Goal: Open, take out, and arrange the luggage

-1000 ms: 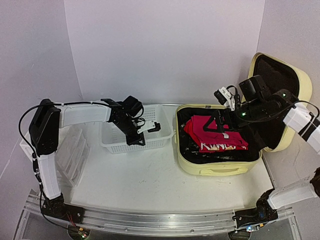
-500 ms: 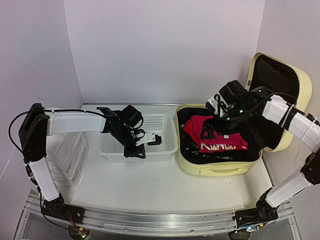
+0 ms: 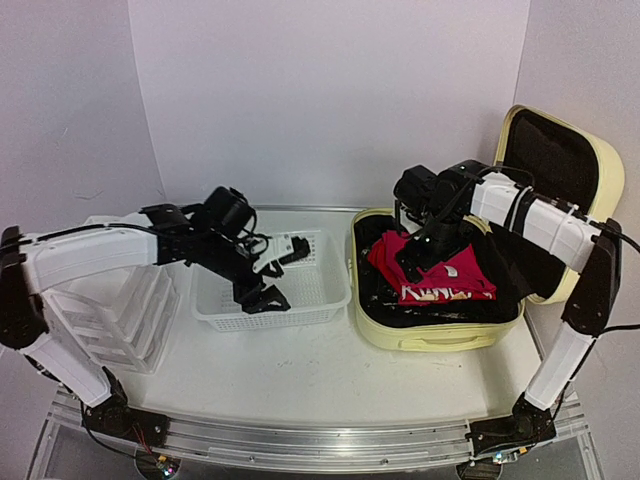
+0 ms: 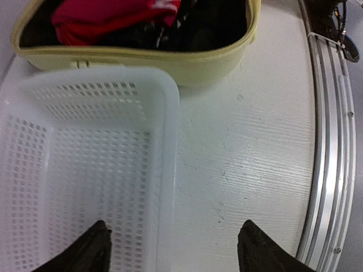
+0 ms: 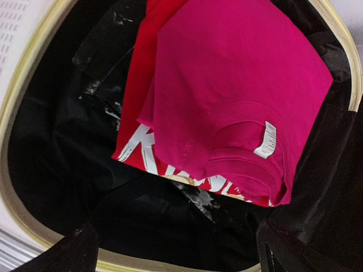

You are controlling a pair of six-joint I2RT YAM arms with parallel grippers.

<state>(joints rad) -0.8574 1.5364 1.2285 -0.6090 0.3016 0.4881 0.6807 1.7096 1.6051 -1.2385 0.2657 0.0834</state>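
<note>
The luggage (image 3: 440,330), a pale-yellow hard-shell suitcase, lies open at the right with its lid (image 3: 560,170) standing up. Inside, a pink shirt (image 5: 238,85) lies on a red printed shirt (image 5: 133,141) over black lining. My right gripper (image 3: 420,250) hovers open just above these clothes; in the right wrist view the right gripper (image 5: 181,255) has nothing between its fingers. My left gripper (image 3: 278,272) is open, raised above the near rim of the white mesh basket (image 3: 320,290). In the left wrist view the left gripper (image 4: 176,249) holds nothing and the basket (image 4: 85,170) rim runs below its fingers.
A white plastic drawer unit (image 3: 125,315) stands at the left beside the basket. The suitcase wall (image 4: 147,56) sits just past the basket's far corner. A metal rail (image 3: 300,440) runs along the table's near edge.
My left gripper has opened from shut at the basket's rim, and its arm swung left; the basket slid nearer. My right arm moved left and down over the clothes.
</note>
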